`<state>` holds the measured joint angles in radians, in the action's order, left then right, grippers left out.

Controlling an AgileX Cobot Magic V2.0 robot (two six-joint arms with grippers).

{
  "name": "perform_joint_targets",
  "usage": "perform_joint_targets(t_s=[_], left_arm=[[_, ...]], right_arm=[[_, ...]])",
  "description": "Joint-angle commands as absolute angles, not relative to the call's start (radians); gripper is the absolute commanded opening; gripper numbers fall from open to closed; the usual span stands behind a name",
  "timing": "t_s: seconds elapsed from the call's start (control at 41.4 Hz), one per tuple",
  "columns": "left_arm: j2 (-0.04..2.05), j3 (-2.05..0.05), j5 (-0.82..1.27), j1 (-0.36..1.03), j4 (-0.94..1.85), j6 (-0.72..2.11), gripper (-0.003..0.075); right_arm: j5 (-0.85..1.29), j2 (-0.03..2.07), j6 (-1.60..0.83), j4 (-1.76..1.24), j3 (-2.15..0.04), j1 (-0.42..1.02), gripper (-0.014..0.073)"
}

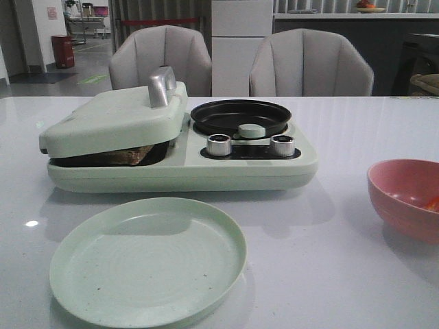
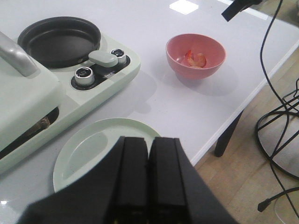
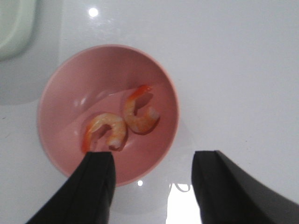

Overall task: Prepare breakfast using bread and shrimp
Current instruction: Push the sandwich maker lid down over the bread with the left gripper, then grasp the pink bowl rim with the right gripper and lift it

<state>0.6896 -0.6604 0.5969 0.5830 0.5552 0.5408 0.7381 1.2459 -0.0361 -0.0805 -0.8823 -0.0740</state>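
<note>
The two shrimp (image 3: 122, 122) lie touching in the bottom of the pink bowl (image 3: 56, 93), which sits near the table (image 1: 329, 226) edge; a pinch could catch both, let one slip, or nudge the bowl. The right gripper (image 3: 152, 175) hangs above it, spread wide and empty. The left gripper (image 2: 148, 172) is closed on nothing, over the green plate (image 2: 79, 154). Bread (image 1: 130, 155) sits under the breakfast maker's lid (image 1: 116, 116).
</note>
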Motion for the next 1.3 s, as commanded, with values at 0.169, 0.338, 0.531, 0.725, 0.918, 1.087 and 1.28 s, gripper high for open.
perform_joint_targets(t_s=[0.169,0.338,0.531,0.725,0.918,1.087,1.28], left_arm=[[0.688,-0.687,0.528,0.591,0.589,0.541,0.0098],[0.688,-0.687,0.528,0.591,0.589,0.541,0.0098],[0.688,-0.687,0.528,0.591,0.589,0.541,0.0098],[0.688,-0.687,0.53,0.591,0.589,0.541,0.0098],[0.688,-0.687,0.53,0.591,0.589,0.541,0.0098],[0.688,-0.687,0.53,0.591,0.589,0.541,0.0098],[0.688,-0.687,0.53,0.591,0.589,0.541,0.0098]], right_arm=[[0.591,1.429,-0.087,-0.073,-0.959,-0.129,0.0472],[0.541,1.545,-0.087,-0.073,-0.988,-0.13,0.0472],[0.519,1.634,-0.087,-0.073,-0.989,-0.128,0.0435],[0.516,1.651,-0.087,-0.083,-0.989,-0.128,0.0192],[0.541,1.643,-0.087,-0.084,-1.017,-0.128,0.0034],[0.603,1.58,-0.089,-0.084,-1.089,-0.097,0.0035],[0.598,1.512,-0.089,0.0,-1.252,0.031,0.0045]])
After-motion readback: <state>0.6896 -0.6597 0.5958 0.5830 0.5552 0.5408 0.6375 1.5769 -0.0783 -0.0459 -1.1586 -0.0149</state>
